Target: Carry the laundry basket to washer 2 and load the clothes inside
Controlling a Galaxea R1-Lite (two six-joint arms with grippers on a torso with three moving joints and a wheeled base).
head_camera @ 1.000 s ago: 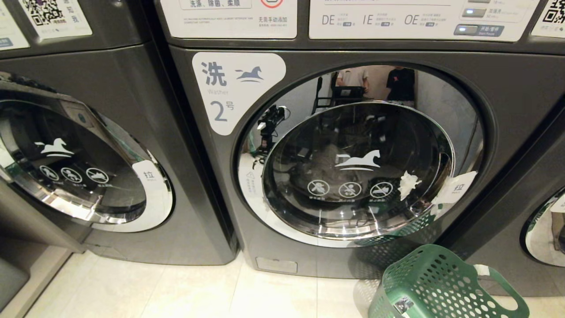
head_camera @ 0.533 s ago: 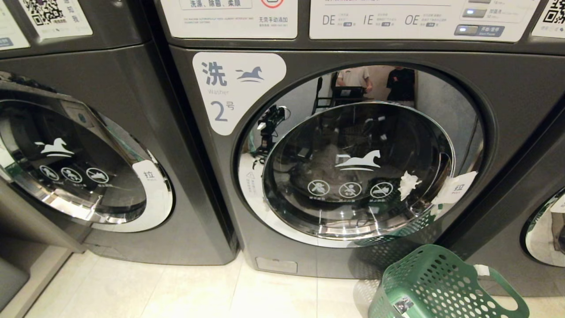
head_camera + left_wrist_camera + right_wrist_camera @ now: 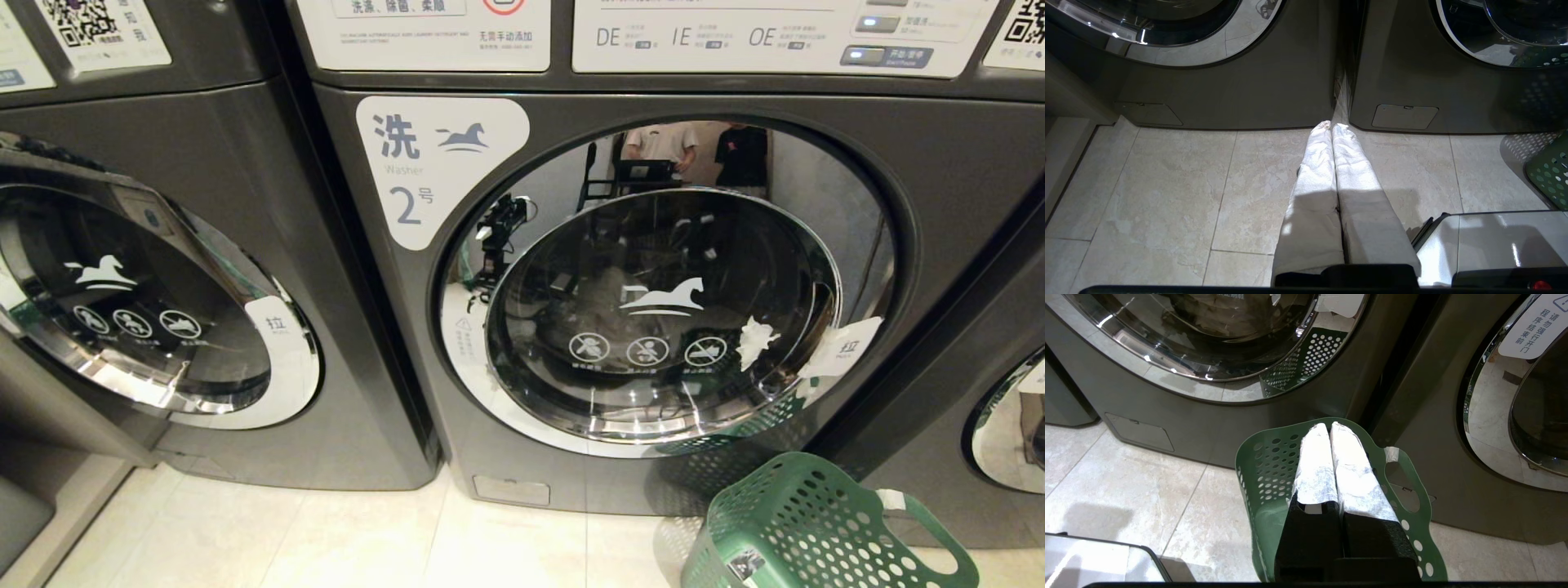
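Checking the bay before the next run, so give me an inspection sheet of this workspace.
Surface: pale tiled floor.
Job's things: washer 2, door shut; laundry basket on the floor by its lower right corner; clothes not seen.
Clutter: crumpled white tape on the door.
Grippers: left gripper shut over tiles; right gripper shut above the basket.
Cables: nothing seen.
Surroundings: neighbouring washers either side.

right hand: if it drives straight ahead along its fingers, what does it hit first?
Probably the laundry basket: the shut right hand points over its open top toward the far rim, washer 2 right behind. Depth is unclear.
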